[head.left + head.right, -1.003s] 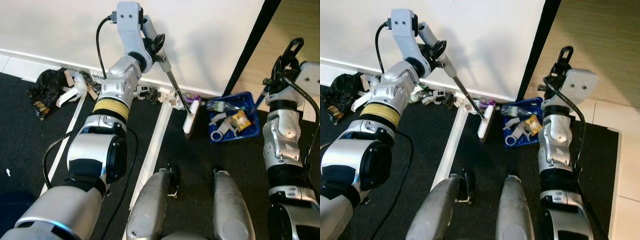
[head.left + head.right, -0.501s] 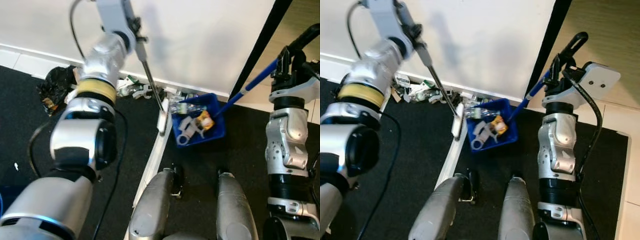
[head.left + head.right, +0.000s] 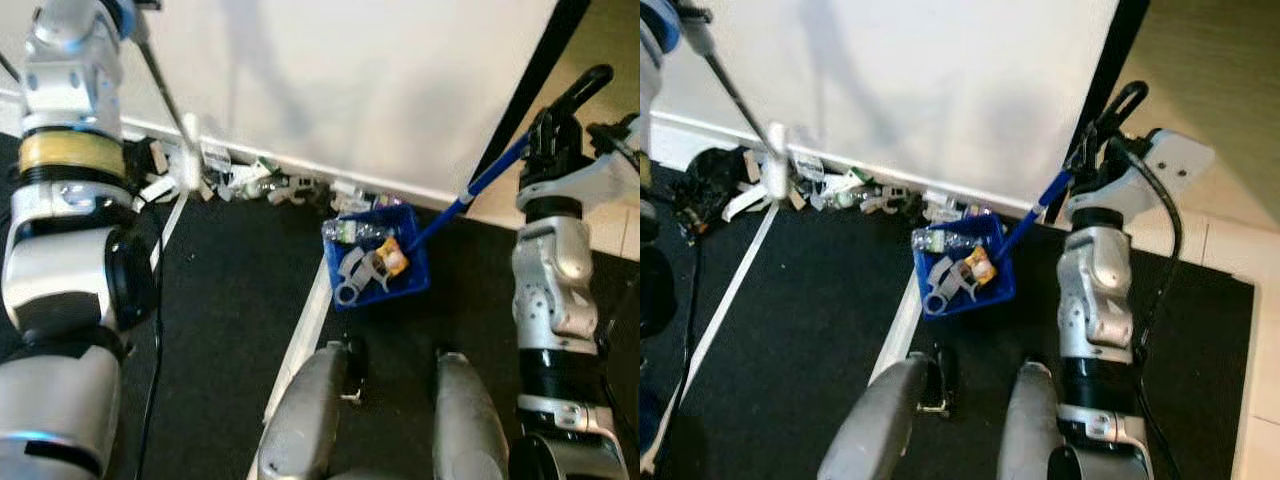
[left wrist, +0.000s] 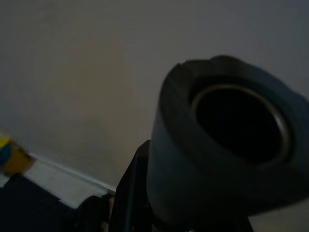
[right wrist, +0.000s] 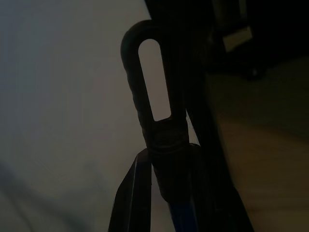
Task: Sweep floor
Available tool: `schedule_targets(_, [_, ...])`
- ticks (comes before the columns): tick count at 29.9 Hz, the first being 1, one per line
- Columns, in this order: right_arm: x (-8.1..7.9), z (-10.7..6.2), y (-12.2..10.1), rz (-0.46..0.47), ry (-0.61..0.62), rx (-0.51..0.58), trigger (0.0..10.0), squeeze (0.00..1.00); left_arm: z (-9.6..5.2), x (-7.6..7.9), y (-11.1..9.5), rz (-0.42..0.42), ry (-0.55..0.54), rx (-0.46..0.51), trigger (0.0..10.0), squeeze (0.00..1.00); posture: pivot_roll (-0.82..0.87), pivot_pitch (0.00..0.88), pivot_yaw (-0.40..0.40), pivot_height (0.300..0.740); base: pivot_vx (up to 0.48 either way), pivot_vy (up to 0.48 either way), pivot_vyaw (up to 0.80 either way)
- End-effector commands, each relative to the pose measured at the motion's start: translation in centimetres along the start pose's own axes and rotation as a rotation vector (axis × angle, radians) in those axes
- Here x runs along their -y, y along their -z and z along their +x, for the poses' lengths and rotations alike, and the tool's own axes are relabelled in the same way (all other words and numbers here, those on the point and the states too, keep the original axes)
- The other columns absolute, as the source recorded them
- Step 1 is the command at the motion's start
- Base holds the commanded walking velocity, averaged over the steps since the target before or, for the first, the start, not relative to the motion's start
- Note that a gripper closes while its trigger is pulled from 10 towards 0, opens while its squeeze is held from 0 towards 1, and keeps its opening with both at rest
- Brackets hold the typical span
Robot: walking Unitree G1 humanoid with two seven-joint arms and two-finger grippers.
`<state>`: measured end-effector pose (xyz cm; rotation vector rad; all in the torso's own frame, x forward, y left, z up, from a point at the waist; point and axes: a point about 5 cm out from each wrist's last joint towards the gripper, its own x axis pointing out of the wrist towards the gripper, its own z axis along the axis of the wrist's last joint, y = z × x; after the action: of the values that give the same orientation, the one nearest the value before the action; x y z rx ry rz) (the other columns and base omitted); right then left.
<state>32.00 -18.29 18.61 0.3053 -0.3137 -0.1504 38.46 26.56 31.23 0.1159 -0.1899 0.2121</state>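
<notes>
So the broom (image 3: 185, 150) has swung way over toward the robot's left. A second ago its white head sat right next to the blue dustpan (image 3: 378, 262), pushing stuff in; now it's over the litter (image 3: 855, 190) along the skirting board, near the black crumpled bag (image 3: 702, 178) at the left end of the black mat (image 3: 235, 330). The head looks blurred, so it's probably mid-swing. The camera has shifted too, so some of that apparent move is just the robot turning.

The left hand (image 4: 219, 145) is clamped around the top of the broom handle: the wrist view is looking straight down the grey end cap, with a black finger beside it. The right hand (image 3: 553, 135) is closed on the dustpan's long blue handle (image 3: 470, 190); the right wrist view shows the black hanging loop at the handle's end right by the fingers.

The dustpan sits on the mat close to the wall, just ahead of the robot's feet, with a clear plastic bottle, a yellow wrapper and some white plastic bits already in it. It's been pulled a bit leftward compared with a second ago.

Looks like one batch is done and the broom is lining up to drag the next pile toward the pan. Plenty of scraps still sit along the wall.
</notes>
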Motion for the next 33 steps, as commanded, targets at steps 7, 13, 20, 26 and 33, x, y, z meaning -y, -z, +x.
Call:
schedule_targets(7, [-1.5,1.6,-1.5,-0.036,-0.069,0.045,10.0,0.0,-3.5,-1.4,5.6,-0.029,-0.059,-0.136,10.0,0.0,-0.02,0.09,0.131,0.74,0.0,0.0,0.0])
schedule_targets(13, [-1.8,2.0,-1.1,-0.076,-0.107,0.028,10.0,0.0,-4.6,-1.6,6.5,-0.037,-0.11,-0.114,10.0,0.0,-0.03,0.061,0.097,0.74,0.0,0.0,0.0])
schedule_targets(20, [-2.1,2.2,-0.5,-0.089,-0.121,0.007,10.0,0.0,-6.2,-0.9,6.6,-0.043,-0.093,-0.109,10.0,0.0,-0.03,0.051,0.087,0.74,0.0,0.0,0.0])
schedule_targets(26, [-2.1,2.3,-0.4,-0.092,-0.13,0.002,10.0,0.0,-6.5,0.2,6.5,-0.047,-0.078,-0.094,10.0,0.0,-0.04,0.05,0.078,0.74,0.0,0.0,0.0])
schedule_targets(33, [-2.2,2.4,-0.2,-0.092,-0.133,0.0,10.0,0.0,-6.8,0.9,6.6,-0.066,-0.076,-0.102,10.0,0.0,-0.04,0.054,0.081,0.74,0.0,0.0,0.0])
